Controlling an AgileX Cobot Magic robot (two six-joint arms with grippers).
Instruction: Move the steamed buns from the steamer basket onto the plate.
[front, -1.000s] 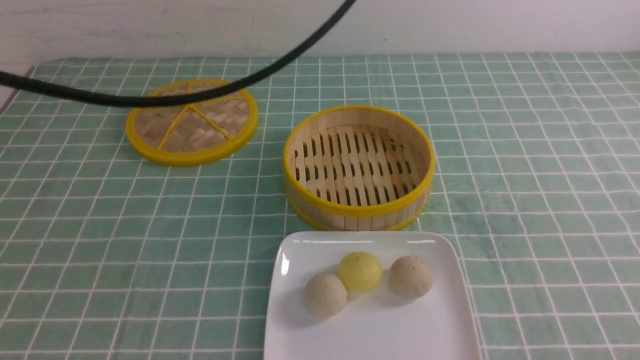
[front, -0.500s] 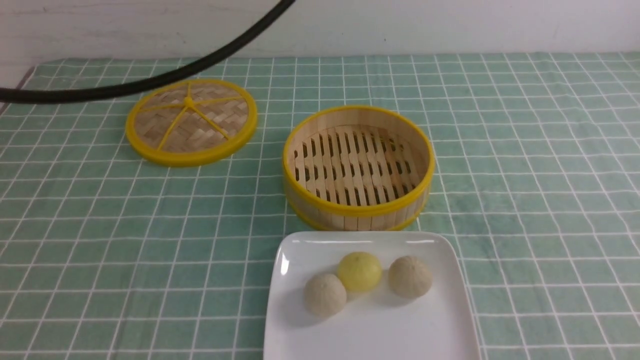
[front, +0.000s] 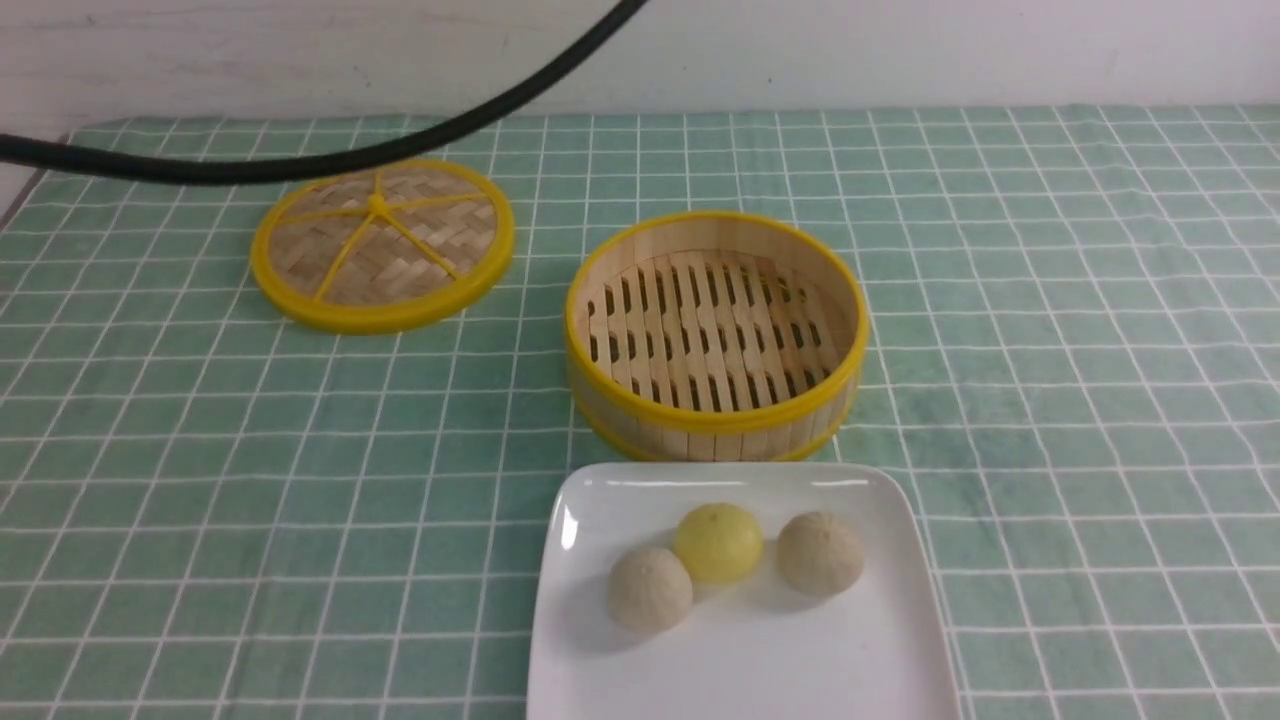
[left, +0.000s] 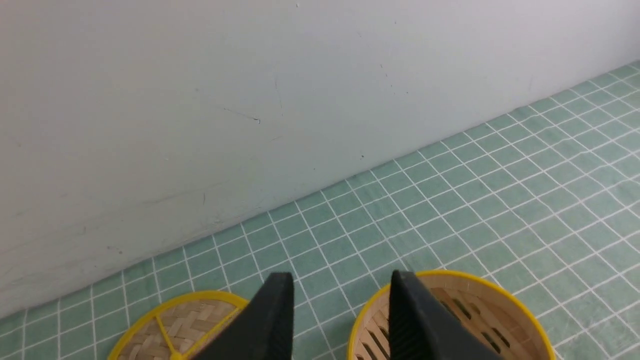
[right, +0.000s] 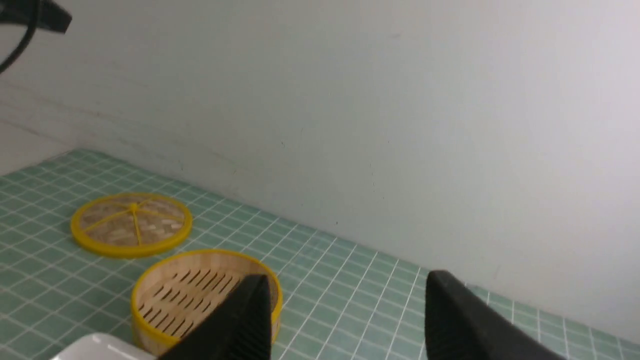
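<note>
Buns (front: 718, 543): three, all on plate (front: 740, 670), clustered toward its far side; basket (front: 715, 420) empty, just behind plate; transfer judged complete, only withdrawal left; left pincer (left: 341, 280) parted, holding nothing; right pincer (right: 346, 280) wide, holding nothing; lid (front: 380, 245) flat, well left of basket; cable (front: 300, 170) slung above lid; surface (front: 1050, 350) bare to right, ample room; plate's near edge out of frame.
</note>
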